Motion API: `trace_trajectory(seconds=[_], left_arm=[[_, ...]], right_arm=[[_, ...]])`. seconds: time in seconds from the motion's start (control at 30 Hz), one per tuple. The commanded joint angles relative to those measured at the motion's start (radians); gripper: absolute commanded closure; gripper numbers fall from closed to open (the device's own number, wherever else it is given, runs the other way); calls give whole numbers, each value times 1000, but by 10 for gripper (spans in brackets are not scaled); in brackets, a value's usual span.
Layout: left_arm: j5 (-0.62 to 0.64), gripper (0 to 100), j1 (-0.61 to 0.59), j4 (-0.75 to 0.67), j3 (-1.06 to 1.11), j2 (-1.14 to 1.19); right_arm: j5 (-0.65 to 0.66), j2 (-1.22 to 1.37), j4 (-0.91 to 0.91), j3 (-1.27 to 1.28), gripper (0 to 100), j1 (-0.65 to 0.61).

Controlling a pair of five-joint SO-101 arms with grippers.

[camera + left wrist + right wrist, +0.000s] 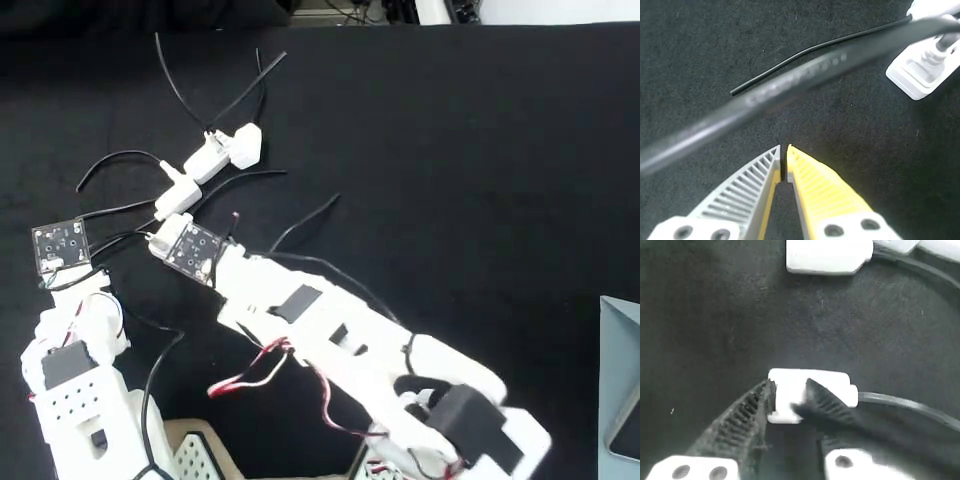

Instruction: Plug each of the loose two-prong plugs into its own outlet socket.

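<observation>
Right claw (788, 390) is opening at a white plug (835, 385) low over the black desk (715, 315). Other white pieces (210, 158) lie close ahead. Left claw (784, 149) is closed tight on nothing, with a black cord (790, 85) crossing before it.

free: table (480, 180), far right side | blocked: cables (304, 223) (tangled) around plugs (215, 155)
</observation>
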Motion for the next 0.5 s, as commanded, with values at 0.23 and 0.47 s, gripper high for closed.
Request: trace_trajectory(seconds=[0.23,0.47], left_arm=[[3,938,-5,-11,-15,-11],[3,728,-1,77,-84,-12]], right_arm=[[5,-387,183,-68,810,-9],[3,-657,460,-68,811,25]])
